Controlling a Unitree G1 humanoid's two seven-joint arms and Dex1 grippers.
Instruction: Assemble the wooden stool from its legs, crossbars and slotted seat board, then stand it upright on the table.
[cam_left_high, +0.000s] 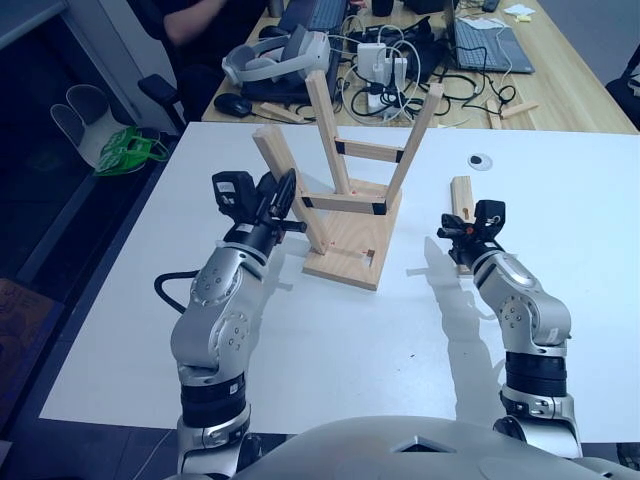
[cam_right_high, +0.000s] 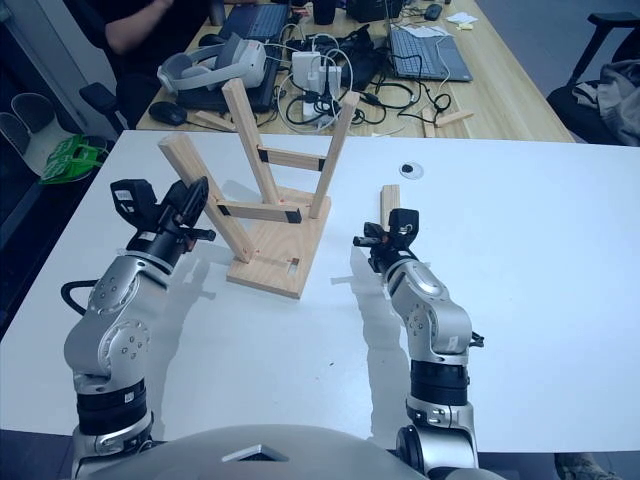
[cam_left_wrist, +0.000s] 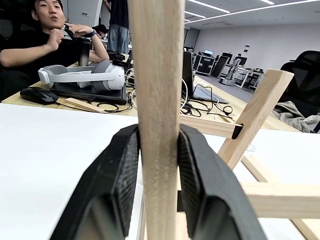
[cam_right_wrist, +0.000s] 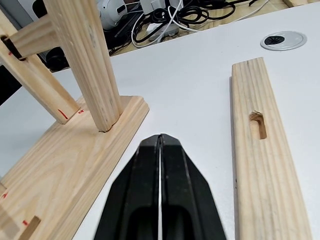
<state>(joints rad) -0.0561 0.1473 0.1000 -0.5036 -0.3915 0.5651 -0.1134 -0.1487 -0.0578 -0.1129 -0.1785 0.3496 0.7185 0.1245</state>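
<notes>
Fingers (cam_left_wrist: 115, 185) of left gripper (cam_left_high: 287, 198) clamped on pale wooden leg (cam_left_high: 272, 150) of upturned three-legged stool (cam_left_high: 350, 255), right gripper (cam_right_wrist: 160, 150) pinched together empty; fourth mortised leg (cam_right_wrist: 265, 180) loose on white worktop (cam_left_high: 560, 300), uprighting pending.

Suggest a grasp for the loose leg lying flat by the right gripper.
Probably mid-length on the loose leg, coming straight down from above. It lies flat on the table with its slot facing up, so only the two long side faces are free, and the fingers can span that narrow width. The right gripper sits shut beside it and would have to open first.
</notes>
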